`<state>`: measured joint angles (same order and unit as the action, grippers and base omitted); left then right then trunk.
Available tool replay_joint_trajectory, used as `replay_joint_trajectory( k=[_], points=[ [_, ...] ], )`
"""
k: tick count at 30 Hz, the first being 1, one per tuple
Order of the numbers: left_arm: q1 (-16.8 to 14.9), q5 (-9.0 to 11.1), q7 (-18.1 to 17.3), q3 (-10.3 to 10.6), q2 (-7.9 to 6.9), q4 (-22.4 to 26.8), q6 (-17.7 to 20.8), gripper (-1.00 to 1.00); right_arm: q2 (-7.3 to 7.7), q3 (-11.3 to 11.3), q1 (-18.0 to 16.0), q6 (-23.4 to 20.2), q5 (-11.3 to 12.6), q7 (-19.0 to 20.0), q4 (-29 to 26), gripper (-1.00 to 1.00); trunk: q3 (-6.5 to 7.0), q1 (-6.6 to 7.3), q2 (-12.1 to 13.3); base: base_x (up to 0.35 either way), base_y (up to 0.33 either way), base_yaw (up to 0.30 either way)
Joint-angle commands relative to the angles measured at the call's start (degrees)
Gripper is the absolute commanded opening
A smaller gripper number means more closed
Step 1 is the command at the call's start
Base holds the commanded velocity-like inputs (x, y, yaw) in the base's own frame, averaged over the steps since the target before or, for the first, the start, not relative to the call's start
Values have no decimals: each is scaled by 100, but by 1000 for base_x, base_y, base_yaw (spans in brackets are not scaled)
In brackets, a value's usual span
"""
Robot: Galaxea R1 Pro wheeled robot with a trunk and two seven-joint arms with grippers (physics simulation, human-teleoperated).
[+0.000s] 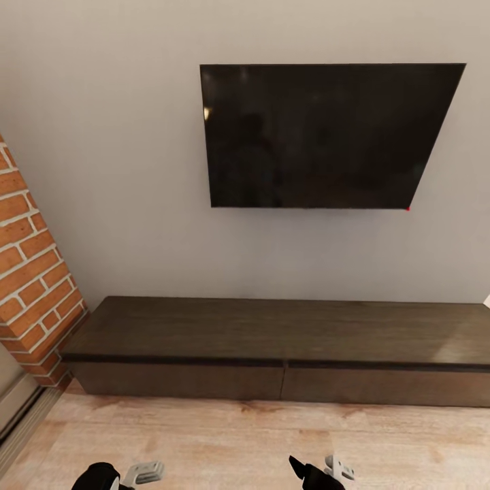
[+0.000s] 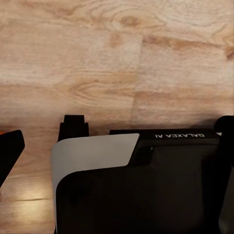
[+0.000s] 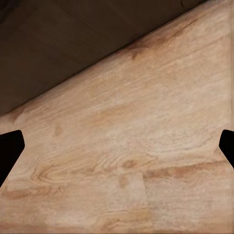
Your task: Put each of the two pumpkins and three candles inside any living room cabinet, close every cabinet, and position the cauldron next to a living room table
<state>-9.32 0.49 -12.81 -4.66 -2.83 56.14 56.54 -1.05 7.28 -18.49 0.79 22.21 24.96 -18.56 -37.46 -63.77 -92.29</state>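
The cabinet [image 1: 272,340], a long low dark brown console, stands against the grey wall ahead with both visible drawer fronts flush and shut. Its dark front [image 3: 58,44] also crosses a corner of the right wrist view. At the bottom edge of the head view, my left gripper [image 1: 141,472] and right gripper [image 1: 328,469] hang low over the wood floor, short of the cabinet. The right gripper [image 3: 117,148] is open, with only floor between its black fingertips [image 3: 9,151]. The left gripper [image 2: 117,141] is also open and holds nothing. Pumpkins, candles, cauldron and table are out of view.
A black TV [image 1: 327,136] hangs on the wall above the cabinet. A brick fireplace [image 1: 30,272] juts out at the left, touching the cabinet's left end. Light wood floor [image 1: 245,442] runs between me and the cabinet. My own base [image 2: 146,185] shows under the left gripper.
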Motion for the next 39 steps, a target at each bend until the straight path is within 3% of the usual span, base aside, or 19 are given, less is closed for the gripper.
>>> replay_joint_trajectory(
  k=[1, 6, 12, 15, 17, 21, 25, 29, 33, 39],
  points=[
    [0, 5, -1, 0, 1, -2, -1, 100, 0, 1, 1, 16, 0, 2, 0, 100, -18, -23, -42, 0, 0, 0],
    [0, 24, -15, -9, -11, -4, -1, 100, -11, 7, 3, 106, -5, 21, -11, 100, -108, -132, -242, 0, 0, 0],
    [-10, 40, -48, -43, -17, 155, 36, 100, -279, 27, -65, 133, 85, -120, -84, 100, -216, -264, -483, 0, 0, 0],
    [-75, 39, -115, -55, 5, 325, 91, 100, -343, 54, -173, 90, 525, -146, -149, 100, -270, -330, -603, 0, 0, 0],
    [-123, 40, -157, -59, 3, 436, 201, 100, -364, 63, -238, 70, 1012, -130, -171, 100, -306, -374, -683, 0, 0, 0],
    [-164, 40, -187, -60, -5, 526, 283, 100, -358, 62, -303, -56, 1434, -79, -193, 100, -378, -462, -844, 0, 0, 0],
    [-181, 46, -258, -61, -18, 554, 305, 100, -342, 57, -408, -276, 1532, 87, -199, 100, -449, -550, -1004, 0, 0, 0],
    [-227, 32, -788, -69, -27, 562, 312, 100, -318, 41, -551, -597, 1549, 592, -201, 100, -521, -638, -1165, 0, 0, 0],
    [-290, 37, -1096, -100, -95, 564, 313, 100, -338, 39, -601, -759, 1534, 1065, -201, 100, -593, -725, -1325, 0, 0, 0],
    [-449, 45, -1181, -208, -204, 565, 313, 100, -381, 45, -610, -731, 1512, 1220, -201, 100, -701, -857, -1566, 0, 0, 0]
  ],
)
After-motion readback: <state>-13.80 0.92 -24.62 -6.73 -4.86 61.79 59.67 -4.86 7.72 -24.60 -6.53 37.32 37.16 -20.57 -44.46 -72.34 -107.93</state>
